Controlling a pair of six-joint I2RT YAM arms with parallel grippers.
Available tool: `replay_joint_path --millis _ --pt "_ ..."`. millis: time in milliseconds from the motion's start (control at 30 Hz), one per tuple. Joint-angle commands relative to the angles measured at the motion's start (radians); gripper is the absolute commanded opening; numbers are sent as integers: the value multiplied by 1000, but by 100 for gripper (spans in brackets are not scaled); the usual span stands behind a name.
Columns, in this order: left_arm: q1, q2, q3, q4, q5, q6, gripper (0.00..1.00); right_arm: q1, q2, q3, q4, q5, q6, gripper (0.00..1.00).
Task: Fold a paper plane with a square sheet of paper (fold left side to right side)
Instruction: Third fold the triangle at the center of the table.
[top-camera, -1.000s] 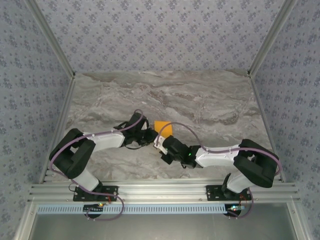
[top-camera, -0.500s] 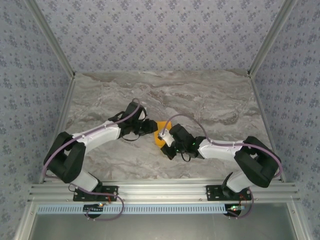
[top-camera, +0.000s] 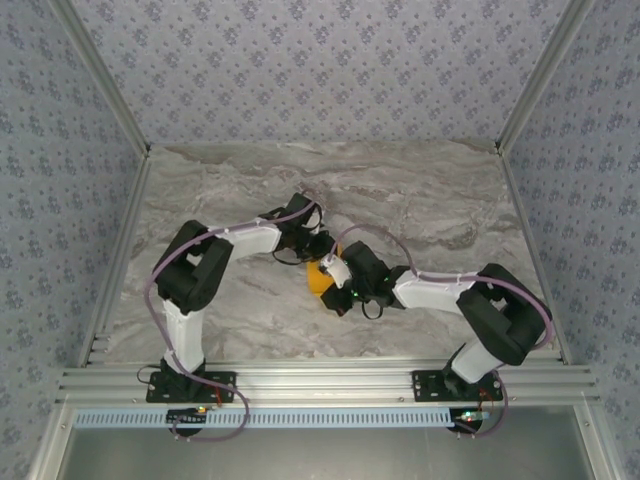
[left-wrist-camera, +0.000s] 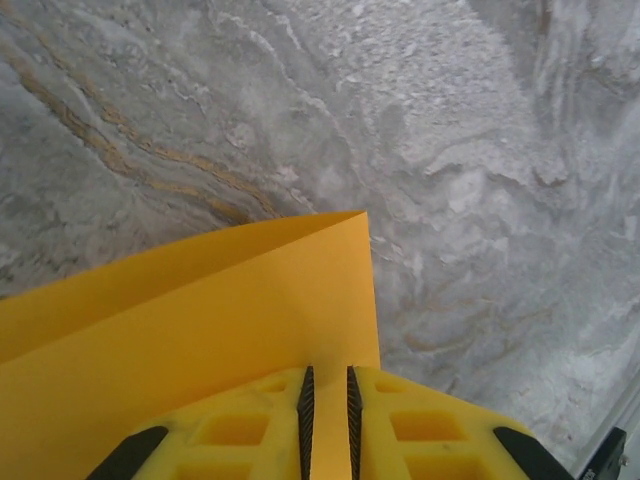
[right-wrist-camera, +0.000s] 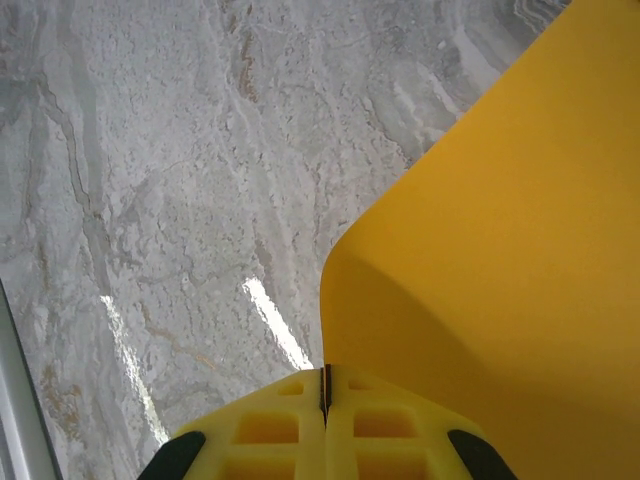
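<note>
- The left gripper (top-camera: 318, 243) swung from the left of the square sheet of paper (top-camera: 319, 284) to its far side, jaws narrowing.
- The right gripper (top-camera: 337, 272) turned in place at the paper's near side.

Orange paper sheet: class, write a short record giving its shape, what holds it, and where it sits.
Object: thin bright-orange square sheet of paper
Shape: curved over, not lying flat
Left gripper: closing on its edge
Right gripper: shut on the sheet
Surface: grey marbled table
Location: mid-table, between both arms
</note>
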Motion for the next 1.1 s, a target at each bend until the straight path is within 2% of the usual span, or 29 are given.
replay_joint_path --millis 0,233,633,1067 --pt "-10 47 46 -46 23 35 16 -26 10 27 -21 -59 45 0" --pt "-20 95 72 -69 13 47 15 -88 27 34 -39 -99 76 0" --pt "-29 104 59 -69 7 49 13 -178 73 60 -100 -68 96 0" --pt "-33 105 60 -69 5 46 12 -213 108 79 -121 -63 85 0"
